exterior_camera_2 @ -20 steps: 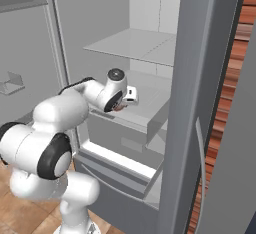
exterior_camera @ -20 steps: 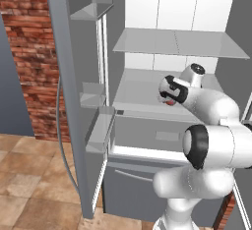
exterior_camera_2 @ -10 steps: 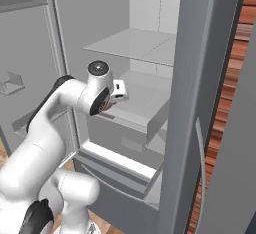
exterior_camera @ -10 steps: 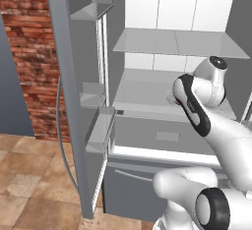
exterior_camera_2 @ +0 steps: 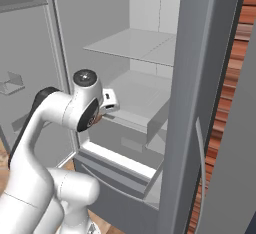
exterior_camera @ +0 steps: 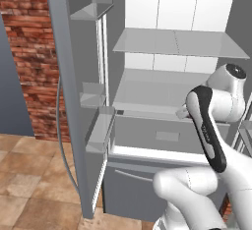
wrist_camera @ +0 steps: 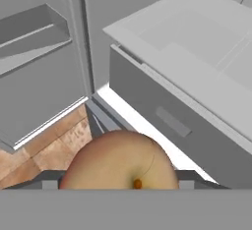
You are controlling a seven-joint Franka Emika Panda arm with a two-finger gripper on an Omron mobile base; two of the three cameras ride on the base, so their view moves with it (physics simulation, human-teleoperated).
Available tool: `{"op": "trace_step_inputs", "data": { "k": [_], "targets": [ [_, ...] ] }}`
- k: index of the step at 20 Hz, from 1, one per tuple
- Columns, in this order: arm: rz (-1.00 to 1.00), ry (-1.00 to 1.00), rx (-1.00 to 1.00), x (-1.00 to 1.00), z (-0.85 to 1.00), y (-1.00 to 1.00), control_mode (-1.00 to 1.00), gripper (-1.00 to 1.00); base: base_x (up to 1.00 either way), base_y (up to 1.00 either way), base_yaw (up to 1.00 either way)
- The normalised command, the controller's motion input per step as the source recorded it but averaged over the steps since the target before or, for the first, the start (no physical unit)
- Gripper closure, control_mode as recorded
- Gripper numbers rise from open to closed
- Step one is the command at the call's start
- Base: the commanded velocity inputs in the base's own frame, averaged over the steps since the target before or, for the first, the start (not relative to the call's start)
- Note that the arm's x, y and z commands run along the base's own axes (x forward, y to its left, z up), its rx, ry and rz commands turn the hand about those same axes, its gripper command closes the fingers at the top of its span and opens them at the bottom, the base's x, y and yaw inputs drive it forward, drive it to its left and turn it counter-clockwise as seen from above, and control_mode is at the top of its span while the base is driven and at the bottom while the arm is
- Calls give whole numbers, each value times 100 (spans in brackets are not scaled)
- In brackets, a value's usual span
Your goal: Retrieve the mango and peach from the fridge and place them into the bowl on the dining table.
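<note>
My gripper (wrist_camera: 120, 181) is shut on the peach (wrist_camera: 120, 162), a round orange-pink fruit that bulges up between the two dark fingertips (wrist_camera: 48, 181) in the hand view. The hand (exterior_camera_2: 108, 103) hangs in front of the open fridge (exterior_camera: 172, 42), just outside its lower shelf (exterior_camera: 157, 89), and looks down at the grey crisper drawer (wrist_camera: 172, 121) and the floor. The glass shelves of the fridge are bare. The mango, the bowl and the dining table are out of view.
The fridge's left door (exterior_camera: 74, 101) stands open with shelf bins (exterior_camera: 96, 96). Its right door (exterior_camera_2: 200, 103) stands open close beside the arm. A brick wall (exterior_camera: 27, 52) is at the left, over a tan tiled floor (exterior_camera: 29, 194).
The arm has folded back towards the base and its elbow has sunk. The hand has drawn off the lower shelf and tipped downwards, with the fruit still between the fingers.
</note>
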Motion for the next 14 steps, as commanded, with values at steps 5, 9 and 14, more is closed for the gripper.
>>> {"op": "trace_step_inputs", "data": {
  "k": [5,9,14],
  "targets": [
    [3,0,0,-33,-10,0,100,100,-24,0,2],
    [0,0,0,0,0,0,100,100,-69,1,6],
    [0,0,0,0,0,0,100,100,-85,12,6]
  ]
}}
